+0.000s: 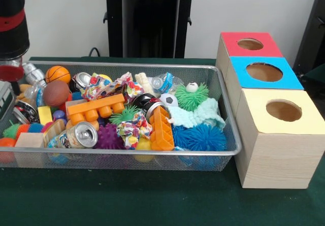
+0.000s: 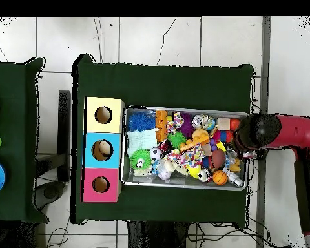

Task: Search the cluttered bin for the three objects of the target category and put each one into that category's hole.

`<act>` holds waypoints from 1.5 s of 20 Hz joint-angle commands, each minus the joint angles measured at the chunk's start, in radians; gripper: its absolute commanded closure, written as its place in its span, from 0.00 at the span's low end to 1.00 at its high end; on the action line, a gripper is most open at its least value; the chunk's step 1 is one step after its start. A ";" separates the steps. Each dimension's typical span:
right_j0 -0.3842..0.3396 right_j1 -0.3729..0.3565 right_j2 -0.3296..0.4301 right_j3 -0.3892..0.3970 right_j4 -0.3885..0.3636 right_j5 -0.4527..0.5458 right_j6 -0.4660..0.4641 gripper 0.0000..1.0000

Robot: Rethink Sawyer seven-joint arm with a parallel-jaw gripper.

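The wire mesh bin (image 1: 231, 150) stands on the green cloth, full of mixed toys; it also shows in the overhead view (image 2: 125, 145). A rounded yellow thing (image 1: 143, 146) lies half buried at the near wall, under an orange block and a patterned scrunchie. Another yellow piece (image 1: 104, 76) (image 2: 195, 173) peeks out by the far wall beside a can. I cannot tell whether either is a toy animal, and no duckling beak shows. The gripper (image 1: 10, 76) (image 2: 247, 137) hangs over the bin's end farthest from the boxes, its tip hidden among the clutter.
Three wooden boxes stand in a row beside the bin, each with a round hole: red top (image 1: 251, 44), blue top (image 1: 264, 72), yellow top (image 1: 284, 110). In the bin lie orange blocks (image 1: 95, 109), spiky balls (image 1: 203, 137), cans (image 1: 81, 134), a basketball (image 1: 57, 74).
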State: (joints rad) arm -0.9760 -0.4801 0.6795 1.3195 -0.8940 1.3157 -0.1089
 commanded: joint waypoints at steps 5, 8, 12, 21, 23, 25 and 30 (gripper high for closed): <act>0.037 0.047 -0.117 -0.039 -0.036 0.054 -0.026 0.00; 0.038 0.054 -0.135 -0.044 -0.019 0.031 0.038 0.00; 0.034 0.080 -0.148 -0.057 0.023 0.006 0.104 0.00; 0.009 0.133 -0.126 -0.078 0.151 -0.037 0.160 0.00; 0.005 0.142 -0.119 -0.075 0.183 -0.052 0.167 0.00; 0.001 0.155 -0.113 -0.079 0.211 -0.065 0.164 0.00; 0.018 0.165 -0.145 -0.110 0.198 -0.090 0.160 0.00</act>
State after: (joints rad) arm -0.9569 -0.3707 0.5709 1.2606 -0.7129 1.3153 -0.1089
